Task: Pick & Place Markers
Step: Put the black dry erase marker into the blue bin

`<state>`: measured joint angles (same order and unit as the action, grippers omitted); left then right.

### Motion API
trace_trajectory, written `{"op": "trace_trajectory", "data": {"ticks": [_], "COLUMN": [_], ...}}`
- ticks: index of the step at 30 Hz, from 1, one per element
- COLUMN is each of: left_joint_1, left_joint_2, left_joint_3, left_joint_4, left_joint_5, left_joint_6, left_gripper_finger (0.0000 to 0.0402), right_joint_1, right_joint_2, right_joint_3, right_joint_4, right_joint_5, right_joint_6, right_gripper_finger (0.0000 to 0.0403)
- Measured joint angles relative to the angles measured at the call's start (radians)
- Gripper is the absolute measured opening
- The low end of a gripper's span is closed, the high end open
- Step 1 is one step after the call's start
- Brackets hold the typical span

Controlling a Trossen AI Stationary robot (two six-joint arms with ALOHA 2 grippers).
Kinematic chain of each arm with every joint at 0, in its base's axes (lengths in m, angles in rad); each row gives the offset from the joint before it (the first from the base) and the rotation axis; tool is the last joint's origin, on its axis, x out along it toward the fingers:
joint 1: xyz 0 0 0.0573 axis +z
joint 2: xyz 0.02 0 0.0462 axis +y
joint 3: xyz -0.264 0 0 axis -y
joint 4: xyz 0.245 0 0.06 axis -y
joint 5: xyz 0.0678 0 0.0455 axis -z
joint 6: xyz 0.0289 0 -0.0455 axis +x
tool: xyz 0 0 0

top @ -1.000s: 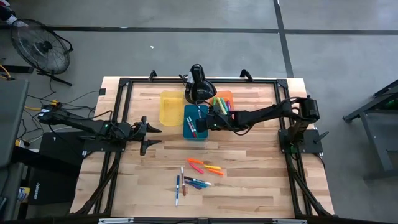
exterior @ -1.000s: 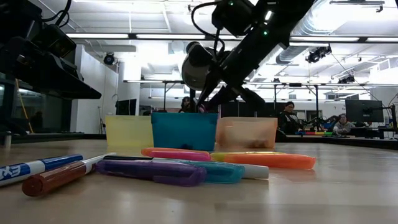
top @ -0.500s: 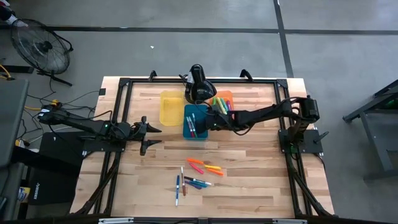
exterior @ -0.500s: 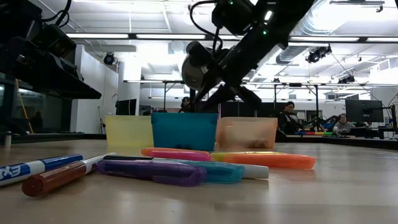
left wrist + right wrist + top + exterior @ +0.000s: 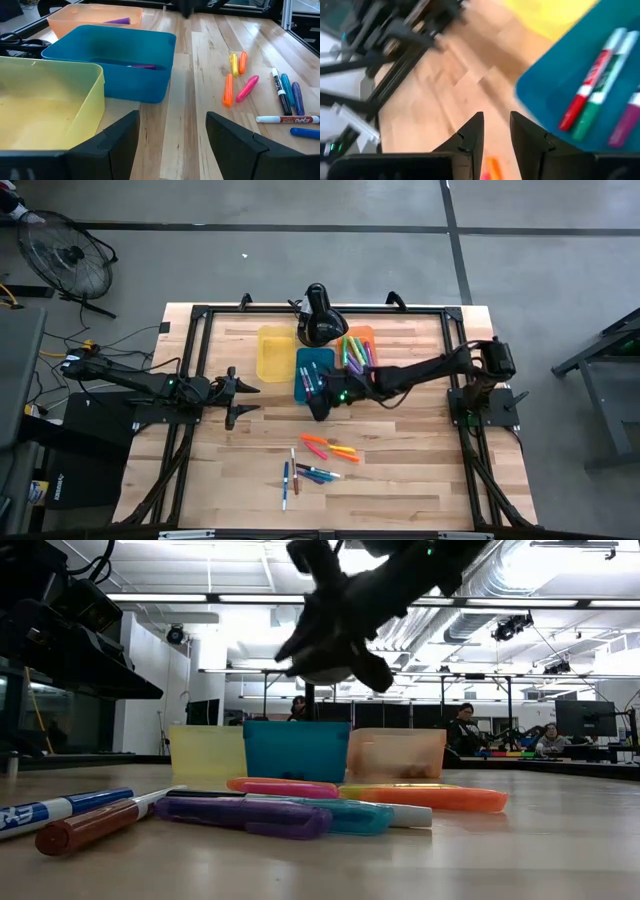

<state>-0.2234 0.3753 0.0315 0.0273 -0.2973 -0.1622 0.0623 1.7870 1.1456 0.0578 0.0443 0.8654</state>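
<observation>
Loose markers [image 5: 318, 460] lay scattered on the tabletop [image 5: 400, 470], more in the blue bin [image 5: 312, 370] and orange bin [image 5: 358, 345]. My right end effector [image 5: 318, 406] hung beside the blue bin, fingers slightly parted, empty. My left end effector [image 5: 236, 397] waited open, well apart.

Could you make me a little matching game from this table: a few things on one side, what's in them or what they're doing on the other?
1. yellow bin
2. blue bin
3. orange bin
4. left gripper

a. open, waiting at the table's left
b. holds red and green markers
c. holds nothing
d. farthest right of the bins

Pairs: 1-c, 2-b, 3-d, 4-a
</observation>
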Motion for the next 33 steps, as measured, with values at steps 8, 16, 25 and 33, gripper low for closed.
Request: {"op": "trace_trajectory", "data": {"ticks": [8,16,25,33], "left_joint_1": [0.000,0.000,0.000,0.000], "left_joint_2": [0.000,0.000,0.000,0.000], "left_joint_3": [0.000,0.000,0.000,0.000], "left_joint_4": [0.000,0.000,0.000,0.000], "left_joint_5": [0.000,0.000,0.000,0.000], "left_joint_6": [0.000,0.000,0.000,0.000], "left_gripper_finger": [0.0224,0.0224,0.0224,0.0224], "right_joint_1": [0.157,0.304,0.416,0.450], "right_joint_2": [0.000,0.000,0.000,0.091], "right_joint_3": [0.004,0.004,0.005,0.066], "right_joint_4": [-0.014,-0.035,-0.082,-0.158], "right_joint_5": [0.094,0.224,0.302,0.298], "right_joint_6": [-0.085,-0.148,-0.216,-0.214], "right_gripper_finger": [0.0083,0.0083,0.0083,0.0083]}}
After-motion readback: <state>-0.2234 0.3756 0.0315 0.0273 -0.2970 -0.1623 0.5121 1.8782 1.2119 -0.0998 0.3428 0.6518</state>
